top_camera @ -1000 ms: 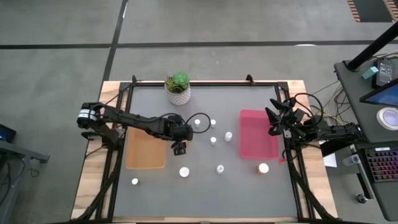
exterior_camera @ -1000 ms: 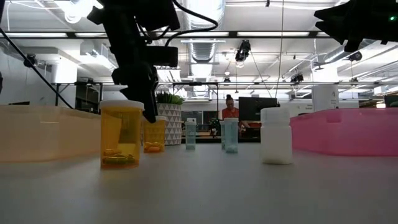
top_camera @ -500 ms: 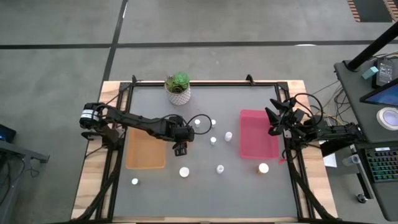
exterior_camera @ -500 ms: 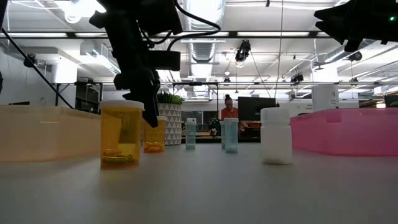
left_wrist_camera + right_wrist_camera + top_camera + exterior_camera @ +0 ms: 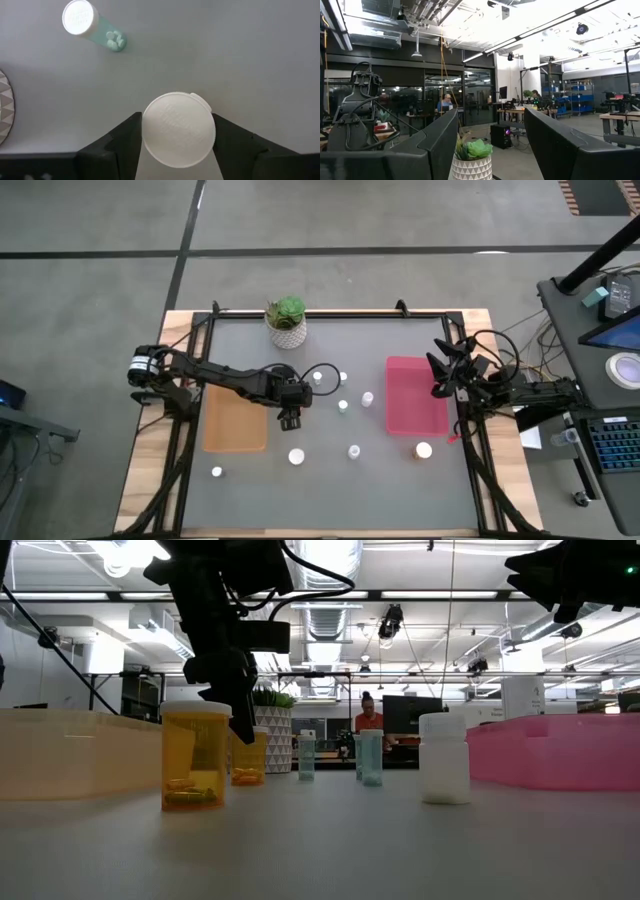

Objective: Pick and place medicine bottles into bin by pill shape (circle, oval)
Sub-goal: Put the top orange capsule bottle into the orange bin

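My left gripper [image 5: 290, 418] hangs over the table's middle-left, just right of the orange bin [image 5: 232, 425]. In the left wrist view its fingers [image 5: 127, 137] press both sides of the wide white cap of a medicine bottle [image 5: 178, 129]. The low view shows that orange bottle [image 5: 248, 755] standing on the table under the arm. Several other medicine bottles stand loose: a big orange one [image 5: 195, 755], a white one [image 5: 443, 770], slim ones [image 5: 343, 406] and a teal-pill one [image 5: 80, 17]. My right gripper [image 5: 440, 375] waits open, raised by the pink bin [image 5: 415, 402].
A potted green plant [image 5: 287, 320] stands at the back edge, left of centre. More white-capped bottles sit toward the front [image 5: 297, 456], [image 5: 217, 472], [image 5: 424, 449]. A person sits far off in the room behind the table [image 5: 370, 718].
The left gripper's fingers have closed in onto the bottle's cap; the arm itself has barely shifted. The right arm has not moved.
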Controlling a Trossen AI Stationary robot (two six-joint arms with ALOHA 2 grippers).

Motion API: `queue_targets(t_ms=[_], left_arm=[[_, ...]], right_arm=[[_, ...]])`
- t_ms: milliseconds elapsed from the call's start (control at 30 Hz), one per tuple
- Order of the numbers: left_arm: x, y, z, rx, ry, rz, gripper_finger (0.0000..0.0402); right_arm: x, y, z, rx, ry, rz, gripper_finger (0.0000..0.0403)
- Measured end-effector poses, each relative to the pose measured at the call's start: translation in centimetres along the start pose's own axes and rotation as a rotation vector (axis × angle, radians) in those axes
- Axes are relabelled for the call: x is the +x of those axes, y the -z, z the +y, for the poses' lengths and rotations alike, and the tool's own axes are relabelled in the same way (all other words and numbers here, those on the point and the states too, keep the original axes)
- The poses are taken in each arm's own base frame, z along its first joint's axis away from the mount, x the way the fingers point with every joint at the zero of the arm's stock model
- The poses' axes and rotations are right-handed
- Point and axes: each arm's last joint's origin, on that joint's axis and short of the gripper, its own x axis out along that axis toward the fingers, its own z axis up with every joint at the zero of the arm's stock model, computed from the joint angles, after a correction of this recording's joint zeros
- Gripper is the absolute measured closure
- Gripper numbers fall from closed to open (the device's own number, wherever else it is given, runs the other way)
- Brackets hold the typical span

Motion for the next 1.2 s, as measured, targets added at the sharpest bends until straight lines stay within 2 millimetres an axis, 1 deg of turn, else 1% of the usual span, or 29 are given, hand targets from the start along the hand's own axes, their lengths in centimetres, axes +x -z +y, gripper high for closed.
queue_targets(t_ms=[133, 300, 533, 667, 733, 800, 900, 1033, 1200], left_arm=[[-0.2, -0.2, 0.0, 0.0, 0.002, -0.006, 0.021], [-1.2, -1.1, -0.1, 0.004, 0.006, -0.016, 0.021], [-3.3, -2.4, -0.3, 0.02, 0.013, -0.016, 0.021], [-4.8, -3.1, -0.6, 0.025, 0.023, -0.031, 0.021], [-5.6, -3.1, -0.8, 0.036, 0.027, -0.026, 0.021], [-6.6, -2.9, -1.0, 0.043, 0.032, -0.019, 0.021], [-8.4, -2.1, -0.8, 0.004, 0.033, -0.01, 0.021], [-10.6, -0.5, -0.2, -0.091, -0.003, -0.009, 0.021], [-13.2, 1.6, 1.2, -0.276, -0.055, -0.062, 0.021]], right_arm=[[0.0, 0.0, 0.0, 0.0, 0.0, 0.0, 0.0184], [0.0, 0.0, 0.0, -0.008, 0.0, 0.0, 0.0184], [0.0, 0.0, 0.0, -0.008, 0.0, 0.0, 0.0184], [0.0, 0.0, 0.0, -0.008, 0.0, 0.001, 0.0184], [0.0, 0.0, 0.0, -0.008, 0.0, 0.001, 0.0184], [0.0, 0.0, 0.0, -0.008, 0.0, 0.001, 0.0184], [0.0, 0.0, 0.0, -0.01, 0.0, 0.004, 0.0184], [0.0, 0.1, 0.0, -0.017, 0.0, 0.006, 0.0184], [0.0, 0.1, 0.0, -0.018, 0.0, 0.006, 0.0184]])
